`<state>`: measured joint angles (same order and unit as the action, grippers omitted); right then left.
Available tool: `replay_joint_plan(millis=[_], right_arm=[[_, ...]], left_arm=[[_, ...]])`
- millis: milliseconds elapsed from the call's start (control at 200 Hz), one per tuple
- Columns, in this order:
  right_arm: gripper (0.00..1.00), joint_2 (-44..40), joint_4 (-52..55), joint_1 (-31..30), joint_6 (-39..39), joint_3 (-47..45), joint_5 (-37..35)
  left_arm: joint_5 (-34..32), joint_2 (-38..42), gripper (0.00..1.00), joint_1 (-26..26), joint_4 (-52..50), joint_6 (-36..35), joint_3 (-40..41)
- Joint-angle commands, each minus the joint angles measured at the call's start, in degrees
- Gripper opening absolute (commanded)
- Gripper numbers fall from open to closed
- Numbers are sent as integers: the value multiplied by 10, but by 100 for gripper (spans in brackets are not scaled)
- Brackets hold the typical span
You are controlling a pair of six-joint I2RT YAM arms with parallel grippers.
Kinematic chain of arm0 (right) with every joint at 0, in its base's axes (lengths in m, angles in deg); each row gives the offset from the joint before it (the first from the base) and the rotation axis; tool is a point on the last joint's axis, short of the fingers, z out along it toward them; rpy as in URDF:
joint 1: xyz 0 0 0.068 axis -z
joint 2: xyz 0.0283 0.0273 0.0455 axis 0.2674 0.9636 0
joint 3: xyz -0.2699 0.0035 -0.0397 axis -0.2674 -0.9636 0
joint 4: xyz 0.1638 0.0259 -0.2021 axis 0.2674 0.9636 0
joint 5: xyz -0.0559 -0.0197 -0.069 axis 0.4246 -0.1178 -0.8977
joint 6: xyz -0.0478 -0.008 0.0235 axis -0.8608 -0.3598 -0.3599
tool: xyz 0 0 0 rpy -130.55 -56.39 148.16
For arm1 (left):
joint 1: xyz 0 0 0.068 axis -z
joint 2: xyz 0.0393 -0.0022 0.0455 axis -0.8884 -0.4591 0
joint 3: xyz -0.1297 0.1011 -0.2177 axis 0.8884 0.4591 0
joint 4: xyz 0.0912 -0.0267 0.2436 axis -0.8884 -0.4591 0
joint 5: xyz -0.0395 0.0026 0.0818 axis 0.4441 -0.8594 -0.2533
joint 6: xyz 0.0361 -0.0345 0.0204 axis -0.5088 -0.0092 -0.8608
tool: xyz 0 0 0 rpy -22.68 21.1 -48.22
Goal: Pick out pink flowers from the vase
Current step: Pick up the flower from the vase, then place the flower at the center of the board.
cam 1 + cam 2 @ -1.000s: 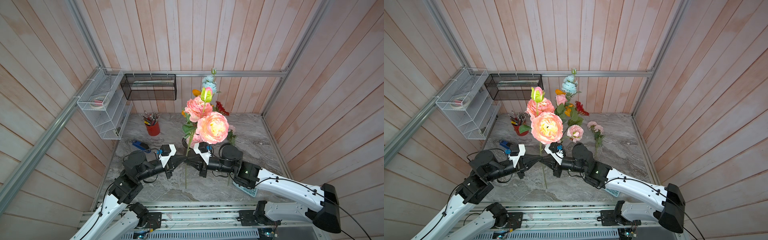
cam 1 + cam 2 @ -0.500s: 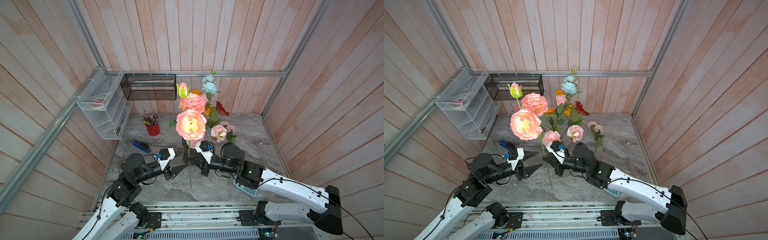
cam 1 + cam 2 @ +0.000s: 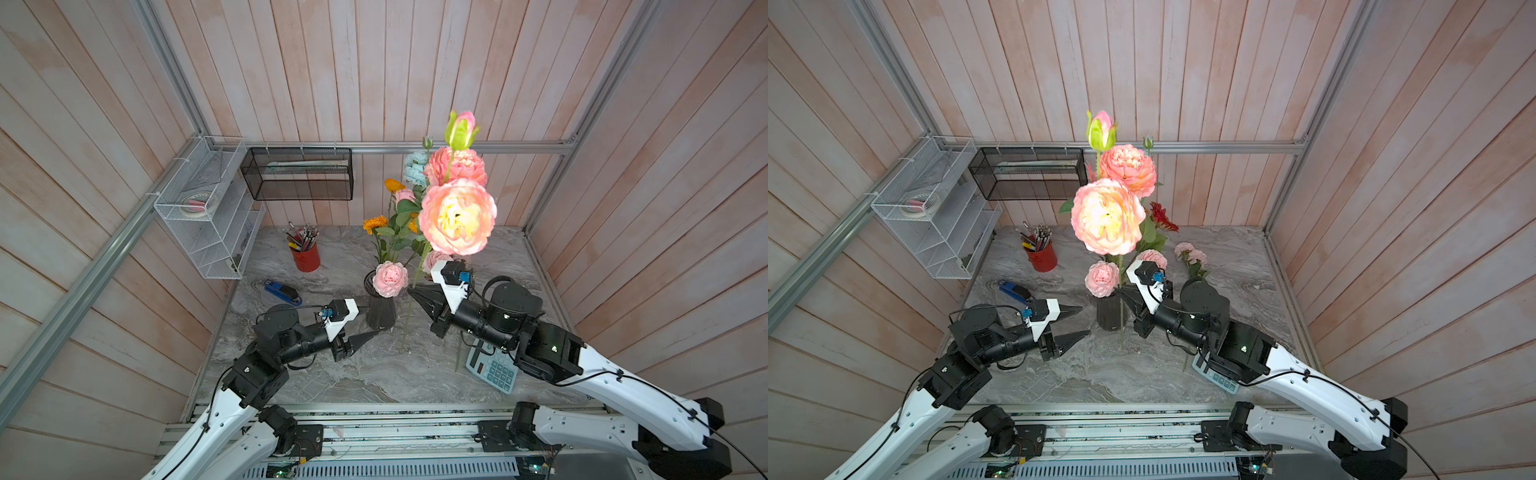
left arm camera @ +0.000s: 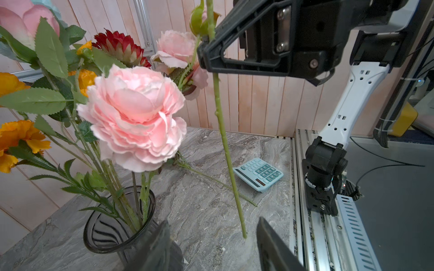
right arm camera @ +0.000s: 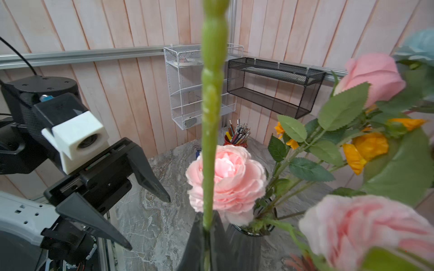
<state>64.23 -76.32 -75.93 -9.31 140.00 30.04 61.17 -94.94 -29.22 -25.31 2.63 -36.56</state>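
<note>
Pinching one spray of the pink flowers (image 3: 457, 216) by its stem (image 4: 223, 131) in the right claw (image 3: 415, 292), clear of the vase (image 3: 380, 311), tip down near the bench (image 3: 374, 374), with the left claw (image 3: 1084, 320) spread and empty nearby. Likely light but top-heavy, wiry, slick plastic; better gripped mid-stem, never on soft petals. Same for the pale bloom (image 3: 390, 279) standing in the vase

Pinkish wood-plank walls (image 3: 374, 62), grey marble tabletop (image 3: 374, 374), white wire shelf (image 3: 203, 224)
</note>
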Motion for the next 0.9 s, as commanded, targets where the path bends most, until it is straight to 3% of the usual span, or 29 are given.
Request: replay_joint_plan(millis=[0,375,615,895], right_arm=[[0,-27,65,15,16,13,-61],[0,-81,174,148,62,17,-81],[0,-46,185,341,108,-25,80],[0,3,164,465,119,-91,157]], left_arm=[[-12,-2,59,3,3,-13,5],[-27,-21,59,3,22,-14,16],[-35,-26,59,3,10,-21,8],[-52,-25,59,3,12,-31,21]])
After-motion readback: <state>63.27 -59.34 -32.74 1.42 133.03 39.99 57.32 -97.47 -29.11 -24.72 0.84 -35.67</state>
